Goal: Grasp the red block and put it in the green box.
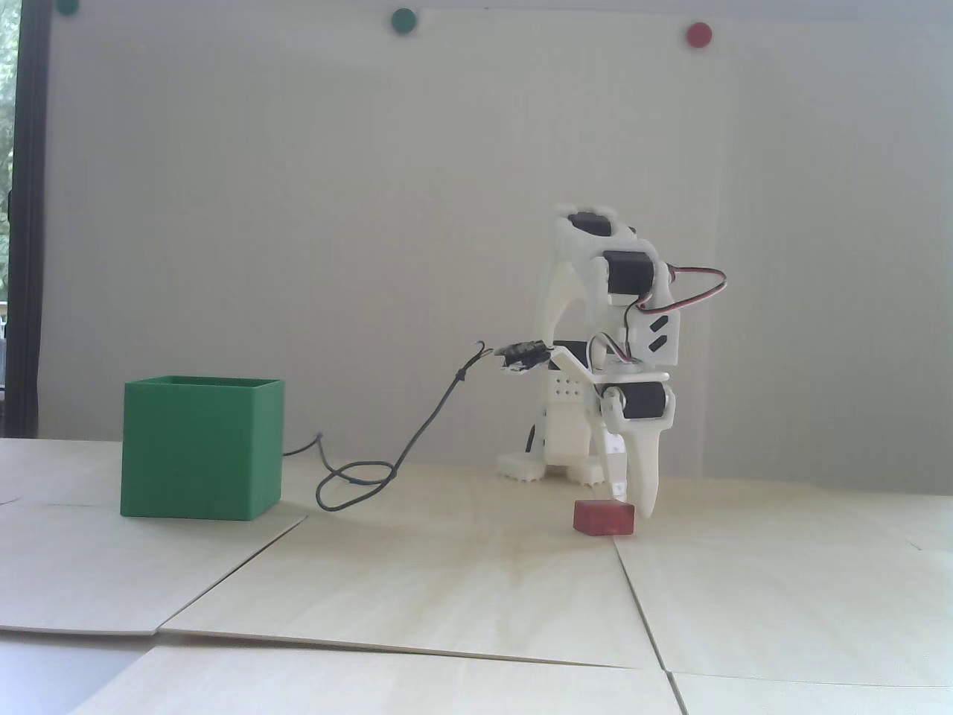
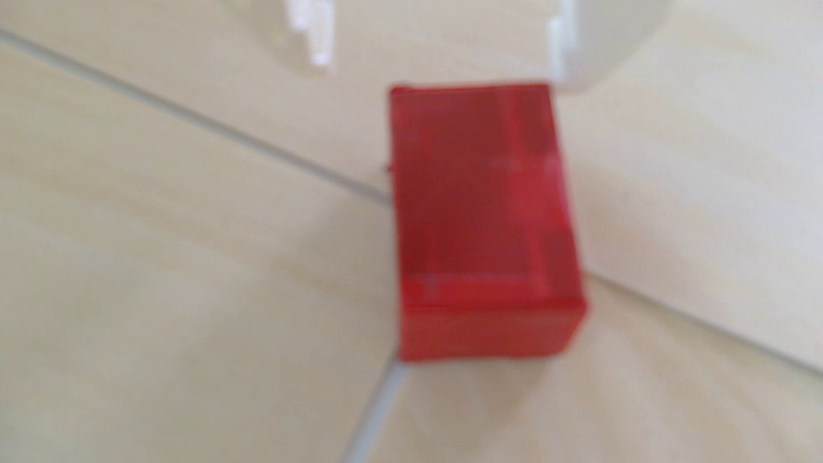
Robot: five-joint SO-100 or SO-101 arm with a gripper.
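The red block lies flat on the pale wooden table, right of centre in the fixed view. In the wrist view the red block fills the middle, lying over a panel seam. My gripper points straight down, with its tips at the block's right end. In the wrist view my gripper is open. Its left finger stands well clear of the block, and its right finger is close by the block's upper right corner. Nothing is held. The green box stands on the table far to the left, its top open.
The arm's white base stands just behind the block. A dark cable hangs from the arm and loops on the table between base and box. Panel seams cross the table. Green dots and a red dot are on the wall.
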